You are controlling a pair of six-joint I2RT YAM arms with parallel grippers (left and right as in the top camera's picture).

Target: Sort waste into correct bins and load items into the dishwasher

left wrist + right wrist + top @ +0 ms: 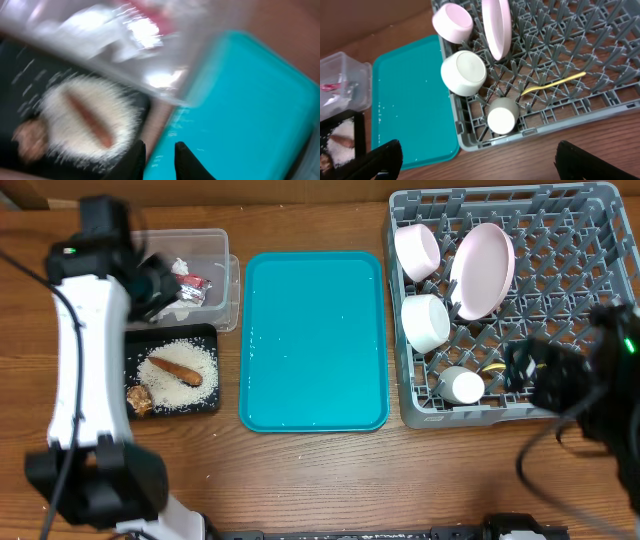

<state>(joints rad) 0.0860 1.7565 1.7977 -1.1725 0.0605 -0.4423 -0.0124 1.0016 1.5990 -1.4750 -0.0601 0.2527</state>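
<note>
The clear tub holds a red wrapper and white tissue. In front of it, the black tray carries rice, a carrot-like stick and a brown lump. My left gripper hovers over the tub's left side. In the blurred left wrist view its fingertips stand narrowly apart with nothing between them. The grey rack holds a pink bowl, a plate, a white bowl, a cup and a yellow spoon. My right gripper is wide open, above the rack's front part.
A large teal tray lies between the bins and the rack, with a few white specks on it. Bare wooden table runs along the front. The left arm's white body stands left of the black tray.
</note>
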